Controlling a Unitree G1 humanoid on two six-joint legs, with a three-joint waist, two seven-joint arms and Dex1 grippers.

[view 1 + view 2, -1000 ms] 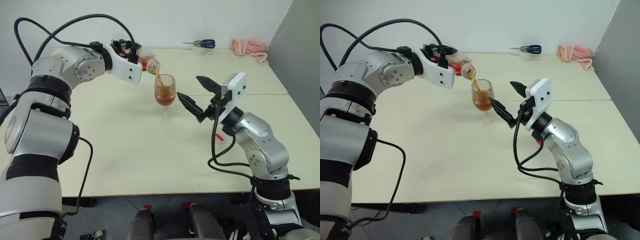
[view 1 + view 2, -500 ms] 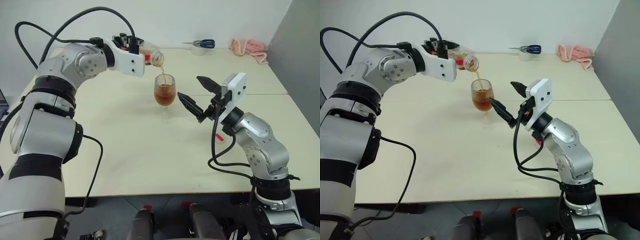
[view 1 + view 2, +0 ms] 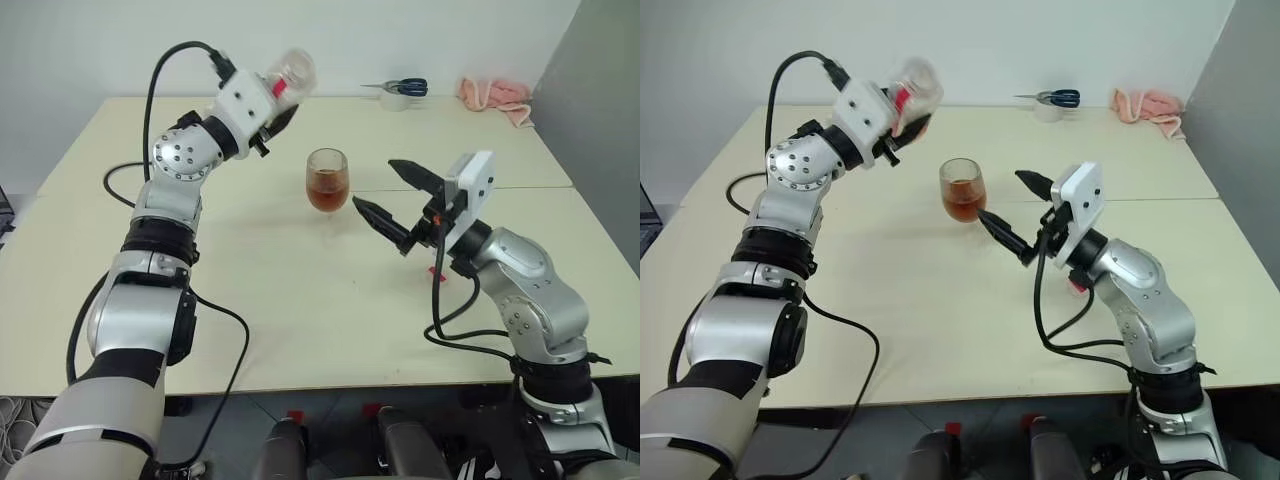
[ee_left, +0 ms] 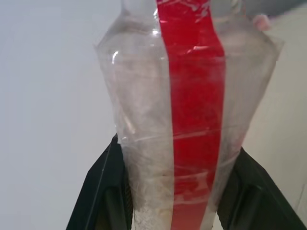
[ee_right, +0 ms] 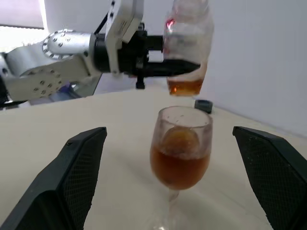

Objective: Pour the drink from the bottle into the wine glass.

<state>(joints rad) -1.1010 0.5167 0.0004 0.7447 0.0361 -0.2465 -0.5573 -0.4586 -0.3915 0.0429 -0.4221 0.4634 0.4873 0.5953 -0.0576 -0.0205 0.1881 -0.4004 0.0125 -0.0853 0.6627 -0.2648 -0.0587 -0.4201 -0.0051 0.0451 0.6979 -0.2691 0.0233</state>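
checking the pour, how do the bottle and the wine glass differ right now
The bottle is held up in the air by the left tool; the wine glass stands on the table. The bottle holds only a little drink at its bottom; the glass is about half full. The bottle has a red strip; the glass is plain. Both are clear and upright.

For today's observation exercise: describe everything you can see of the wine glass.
The wine glass is clear and colourless, with a rounded bowl, a thin stem and a round foot. It stands upright on the cream table, about half full of reddish-brown drink. Nothing grips it: the right gripper sits just beside it with fingers spread, not touching, and the bottle is held up behind it in the left gripper.
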